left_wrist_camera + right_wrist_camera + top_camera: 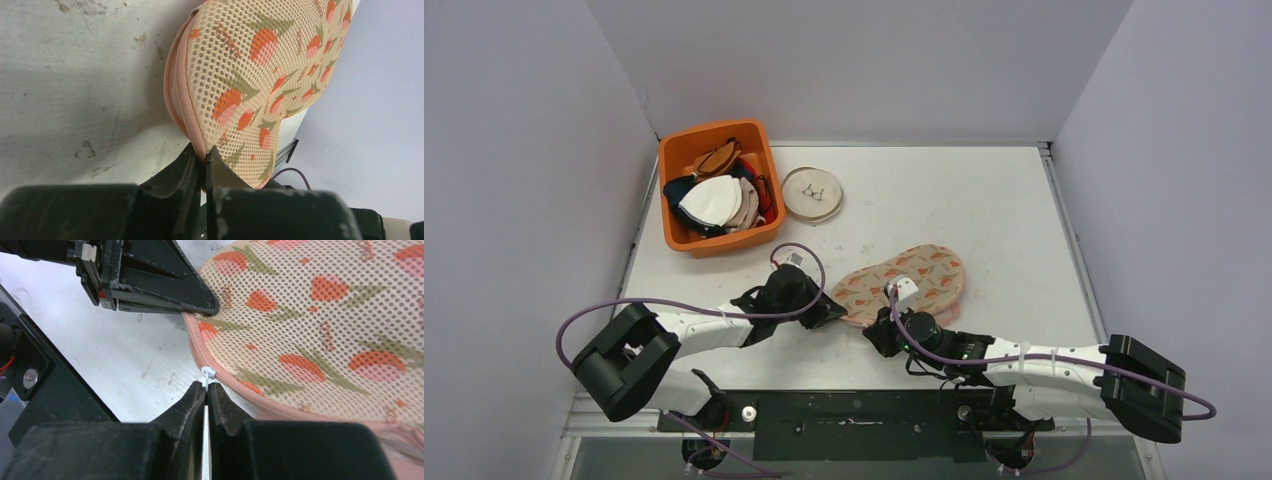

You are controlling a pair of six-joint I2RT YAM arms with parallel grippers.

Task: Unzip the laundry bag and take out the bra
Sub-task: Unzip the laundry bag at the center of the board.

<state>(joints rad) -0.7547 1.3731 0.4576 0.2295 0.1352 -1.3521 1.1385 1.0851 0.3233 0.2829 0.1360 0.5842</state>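
Note:
The laundry bag [906, 282] is a flat peach mesh pouch with orange fruit print and a pink zipper rim, lying at the table's middle front. My left gripper [832, 312] is shut on its left edge; the left wrist view shows the pink rim pinched between the fingers [206, 152] and the bag [250, 85] beyond. My right gripper [882, 328] is shut on the white zipper pull [207, 374] at the bag's near rim [310, 340]. The left gripper's black fingers [165, 290] also show in the right wrist view. The bra is hidden inside the bag.
An orange bin [718, 187] with several bras and cloth items stands at the back left. A round cream pouch [812, 193] sits to its right. The grey side walls close in on both sides, and the black base rail runs along the near edge.

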